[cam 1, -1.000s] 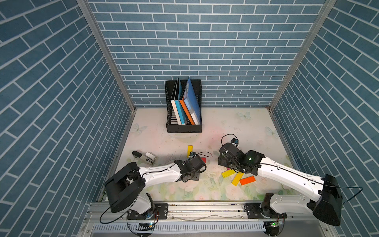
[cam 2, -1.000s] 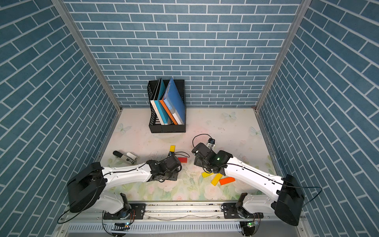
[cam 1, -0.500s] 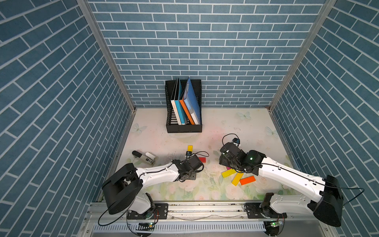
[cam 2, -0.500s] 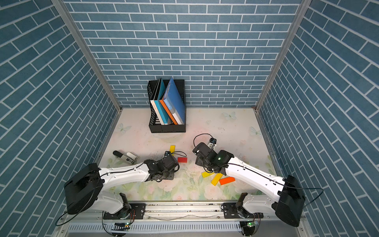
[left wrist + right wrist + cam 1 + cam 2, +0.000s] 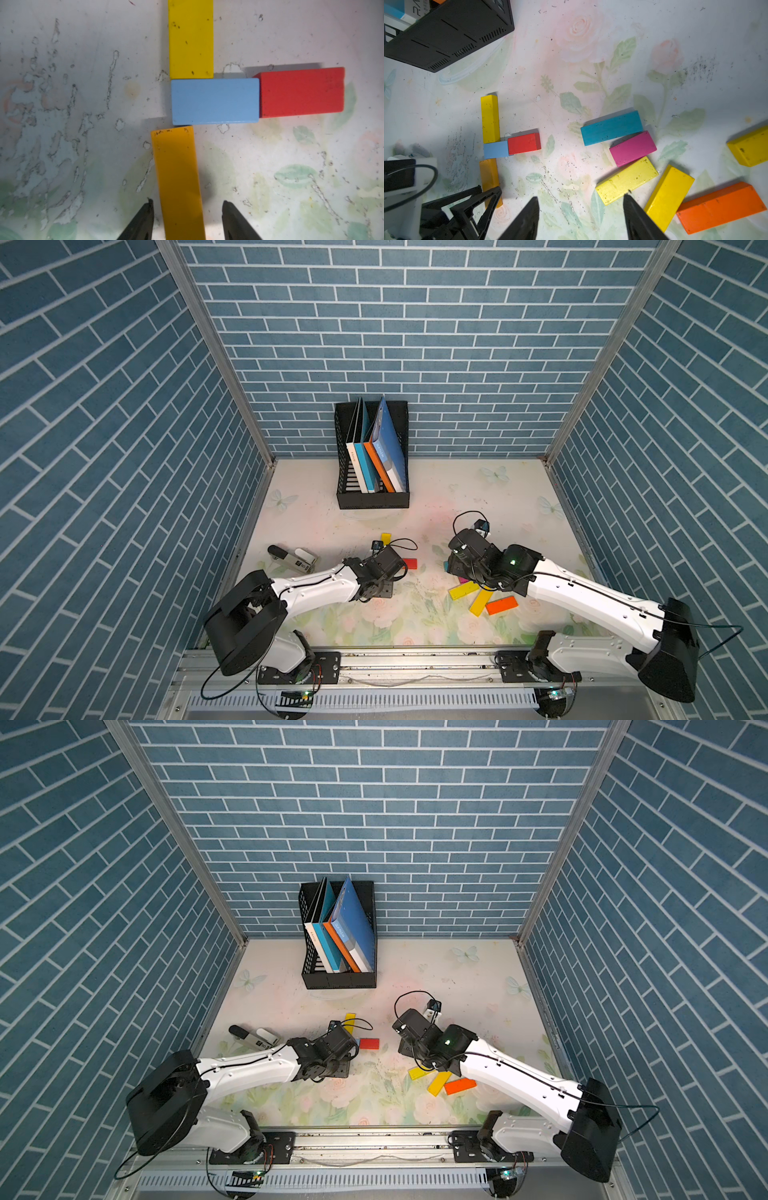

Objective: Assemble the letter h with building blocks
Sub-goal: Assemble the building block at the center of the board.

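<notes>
Unfinished letter h [image 5: 500,148], leg missing: yellow block [image 5: 191,39], light blue block [image 5: 215,101], amber block [image 5: 178,180] stem, red block [image 5: 301,92] at its 3 o'clock; left hand [image 5: 187,201] spread astride amber block; right hand [image 5: 581,195] spread, empty

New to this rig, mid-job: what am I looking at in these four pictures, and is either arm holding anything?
Two white robot arms are mounted at the near edge of a flower-printed table. Both top views look down on the whole scene; the other two pictures come from a camera on each arm's wrist. The left claw stands open astride a long amber block, gripping nothing. That block's end reaches a short light blue block, which touches a long yellow block and a short red block: a partial h. The right claw is open and empty near a loose teal block, magenta block, yellow blocks and orange block. A black rack of books stands at the back.
</notes>
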`<state>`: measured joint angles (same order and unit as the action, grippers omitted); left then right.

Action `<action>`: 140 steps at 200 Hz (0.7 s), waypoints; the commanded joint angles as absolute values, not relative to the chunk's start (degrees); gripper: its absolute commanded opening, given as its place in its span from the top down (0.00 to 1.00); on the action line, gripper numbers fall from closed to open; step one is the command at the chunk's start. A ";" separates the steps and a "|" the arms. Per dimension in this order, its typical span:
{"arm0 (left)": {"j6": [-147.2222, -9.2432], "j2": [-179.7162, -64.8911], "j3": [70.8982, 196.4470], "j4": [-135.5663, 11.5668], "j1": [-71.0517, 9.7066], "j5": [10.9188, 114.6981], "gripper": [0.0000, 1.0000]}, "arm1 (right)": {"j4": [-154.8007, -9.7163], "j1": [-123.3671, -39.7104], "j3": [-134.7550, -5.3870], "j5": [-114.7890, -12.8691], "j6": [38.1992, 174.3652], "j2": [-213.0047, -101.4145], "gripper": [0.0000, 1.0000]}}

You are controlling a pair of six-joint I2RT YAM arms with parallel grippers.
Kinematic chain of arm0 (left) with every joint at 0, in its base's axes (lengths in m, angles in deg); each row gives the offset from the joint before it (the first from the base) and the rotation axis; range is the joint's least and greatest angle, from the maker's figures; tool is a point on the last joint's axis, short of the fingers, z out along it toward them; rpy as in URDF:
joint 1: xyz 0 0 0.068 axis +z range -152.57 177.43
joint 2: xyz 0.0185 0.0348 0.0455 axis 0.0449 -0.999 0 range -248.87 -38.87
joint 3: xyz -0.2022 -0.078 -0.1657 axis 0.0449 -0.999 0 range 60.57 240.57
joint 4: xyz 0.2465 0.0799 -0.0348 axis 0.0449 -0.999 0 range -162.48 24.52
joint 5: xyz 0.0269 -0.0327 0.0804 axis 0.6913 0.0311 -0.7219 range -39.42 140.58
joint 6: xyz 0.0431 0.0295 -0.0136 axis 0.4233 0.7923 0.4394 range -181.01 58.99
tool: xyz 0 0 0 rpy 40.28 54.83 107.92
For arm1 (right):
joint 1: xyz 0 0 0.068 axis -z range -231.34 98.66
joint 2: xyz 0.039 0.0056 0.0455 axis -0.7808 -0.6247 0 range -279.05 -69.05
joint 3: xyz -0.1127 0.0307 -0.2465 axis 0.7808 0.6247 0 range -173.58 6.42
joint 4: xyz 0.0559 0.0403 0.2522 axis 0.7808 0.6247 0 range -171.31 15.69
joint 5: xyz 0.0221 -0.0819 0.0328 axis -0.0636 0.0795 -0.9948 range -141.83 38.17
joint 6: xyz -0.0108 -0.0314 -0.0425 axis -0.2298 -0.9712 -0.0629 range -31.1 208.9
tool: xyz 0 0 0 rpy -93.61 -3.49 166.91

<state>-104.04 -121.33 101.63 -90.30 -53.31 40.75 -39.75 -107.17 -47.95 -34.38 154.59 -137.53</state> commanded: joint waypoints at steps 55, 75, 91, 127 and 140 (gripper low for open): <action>-98.47 -121.12 104.65 -92.81 -50.93 40.77 0.38 | -38.02 -106.88 -48.96 -33.10 155.46 -138.04 0.35; -96.91 -120.90 105.29 -92.80 -49.76 42.25 0.35 | -38.20 -106.88 -48.81 -33.03 155.51 -137.86 0.35; -95.87 -122.51 105.52 -93.08 -48.82 43.19 0.38 | -38.08 -106.89 -48.72 -32.85 155.49 -137.53 0.35; -95.13 -124.45 105.57 -92.33 -48.54 44.22 0.43 | -37.81 -106.80 -47.94 -32.76 155.85 -136.45 0.35; -95.20 -124.83 105.66 -92.12 -48.54 44.29 0.44 | -37.65 -106.83 -47.85 -32.76 155.92 -136.11 0.35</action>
<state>-96.30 -123.95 105.01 -91.52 -48.77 43.60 -39.66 -107.15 -47.97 -34.03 154.68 -137.53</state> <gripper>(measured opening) 0.568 0.651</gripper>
